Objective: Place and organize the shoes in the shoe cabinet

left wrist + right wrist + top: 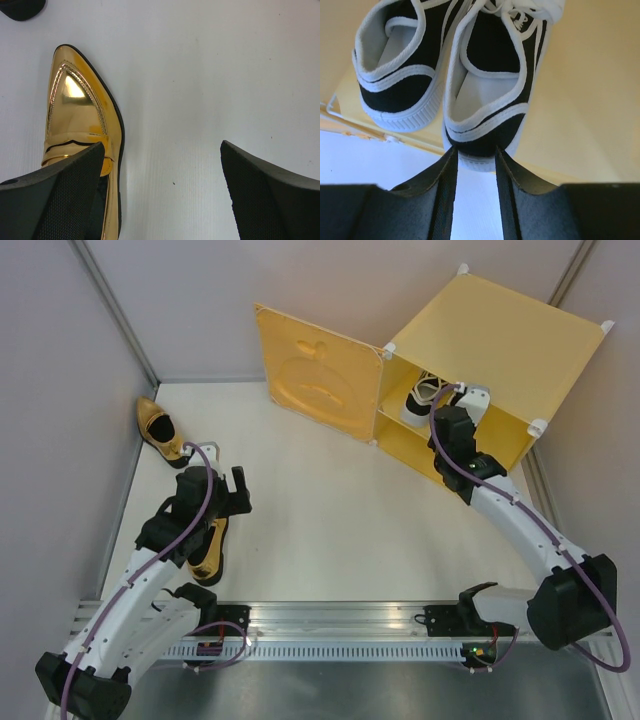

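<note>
Two black-and-white sneakers [395, 65] sit side by side in the upper compartment of the shoe cabinet [500, 330], heels at its open front; the right gripper [475, 152] is there too, jaws narrow at one heel, and we cannot tell whether they pinch it. Two gold loafers [160, 430] lie on the table [330, 520] left of the cabinet, past its open door [315, 375]; the left gripper [162, 150] hangs over one, jaws spread wide, empty.
</note>
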Available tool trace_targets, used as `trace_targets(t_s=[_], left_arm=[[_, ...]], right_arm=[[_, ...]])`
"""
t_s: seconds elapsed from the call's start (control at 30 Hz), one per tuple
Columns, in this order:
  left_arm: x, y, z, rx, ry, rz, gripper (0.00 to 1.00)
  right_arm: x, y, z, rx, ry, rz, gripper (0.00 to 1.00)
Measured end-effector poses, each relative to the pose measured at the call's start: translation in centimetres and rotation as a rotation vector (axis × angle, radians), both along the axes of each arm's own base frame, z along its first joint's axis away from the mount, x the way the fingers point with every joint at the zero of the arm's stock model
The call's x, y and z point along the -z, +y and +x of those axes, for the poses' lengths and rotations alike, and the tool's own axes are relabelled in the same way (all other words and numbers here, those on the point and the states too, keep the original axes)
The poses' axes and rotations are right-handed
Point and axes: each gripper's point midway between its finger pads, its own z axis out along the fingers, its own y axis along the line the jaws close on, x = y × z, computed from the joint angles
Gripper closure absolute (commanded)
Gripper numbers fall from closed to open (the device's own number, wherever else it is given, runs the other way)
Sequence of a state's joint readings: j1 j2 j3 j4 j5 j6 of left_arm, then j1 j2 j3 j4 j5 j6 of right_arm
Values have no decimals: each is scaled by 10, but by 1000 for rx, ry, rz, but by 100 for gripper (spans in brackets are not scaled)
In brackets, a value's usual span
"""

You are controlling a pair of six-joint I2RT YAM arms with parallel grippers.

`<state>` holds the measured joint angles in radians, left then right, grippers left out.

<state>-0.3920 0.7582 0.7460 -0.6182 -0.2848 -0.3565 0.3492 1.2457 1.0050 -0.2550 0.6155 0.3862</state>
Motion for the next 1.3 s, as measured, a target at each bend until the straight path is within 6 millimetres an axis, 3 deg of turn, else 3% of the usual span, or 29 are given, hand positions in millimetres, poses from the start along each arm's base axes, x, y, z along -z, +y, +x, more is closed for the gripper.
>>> trace_targets(t_s=[0.6, 0.8, 1.07, 1.3], left_arm=[[0, 0, 0, -1, 0, 1, 0], [0, 0, 0, -1, 0, 1, 0], [0, 0, 0, -2, -1, 1, 0], [0, 1, 0, -2, 0, 2, 0]], right_arm=[[-7, -20, 23, 47, -50, -18, 61], [-11, -15, 23, -8, -49, 4, 54], [-22, -2, -8, -149, -18, 89, 33], [-41, 29, -54, -379, 2, 165, 16]])
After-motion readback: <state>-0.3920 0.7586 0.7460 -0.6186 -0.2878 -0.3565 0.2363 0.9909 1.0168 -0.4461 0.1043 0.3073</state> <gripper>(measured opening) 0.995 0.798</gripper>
